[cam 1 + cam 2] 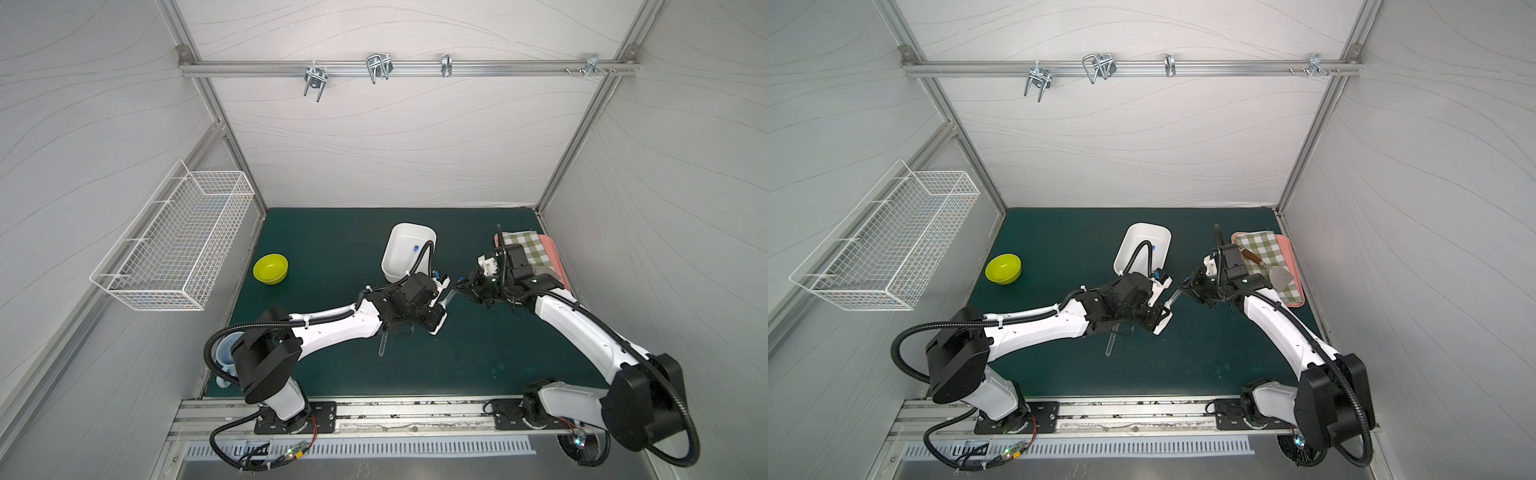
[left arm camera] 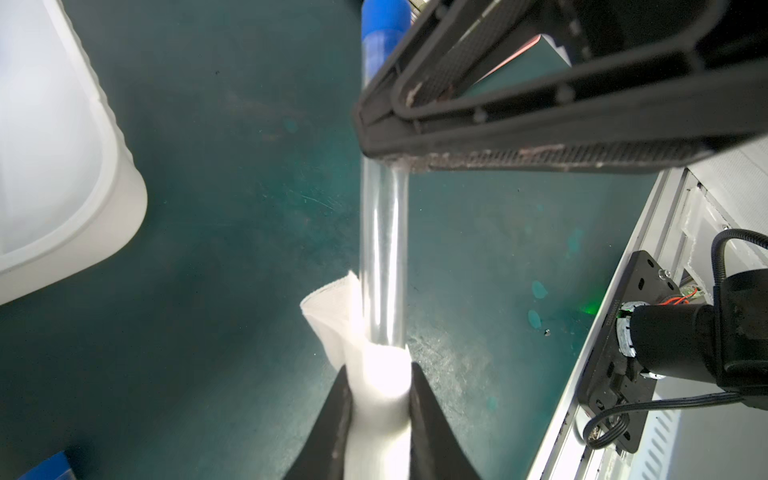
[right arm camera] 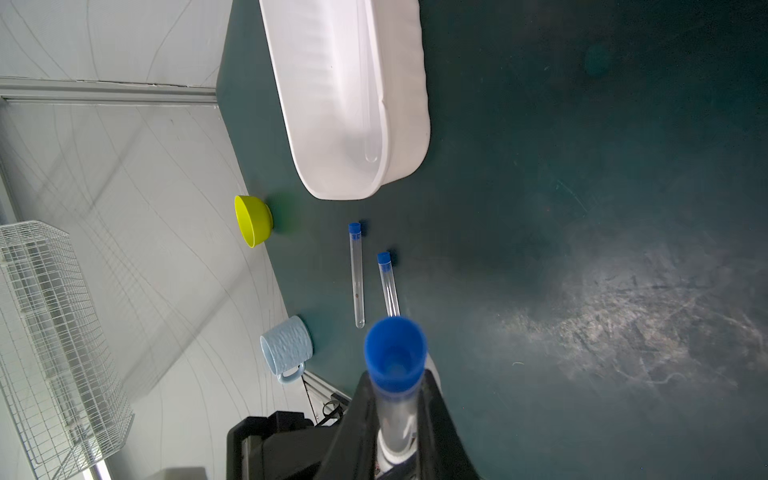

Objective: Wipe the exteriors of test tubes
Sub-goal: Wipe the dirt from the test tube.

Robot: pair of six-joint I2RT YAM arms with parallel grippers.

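The task is in its middle, with one tube being wiped and others apparently waiting. A slim clear test tube with a small blue cap (image 2: 382, 249) hangs in the air over the middle of the dark green surface (image 1: 332, 249), held between the two arms. The right fingers (image 3: 359, 424) are clamped narrowly on it just below the cap. The left fingers (image 2: 334, 415) are closed narrowly on a folded white cloth (image 2: 332, 316) wrapped round the tube's rounded lower end. The clear length between the two grips is bare, so this tube's wipe looks only partly done. Two more clear blue-capped tubes (image 3: 356, 274) (image 3: 388, 286) lie side by side on the surface, near the middle and toward the near edge. A fourth tube (image 3: 368, 104) lies inside the white plastic tub (image 3: 415, 124) toward the middle of the far edge. Nothing shows which of these three are clean. My guess is that the tub takes finished tubes, which would leave this tube and the two loose ones to finish.
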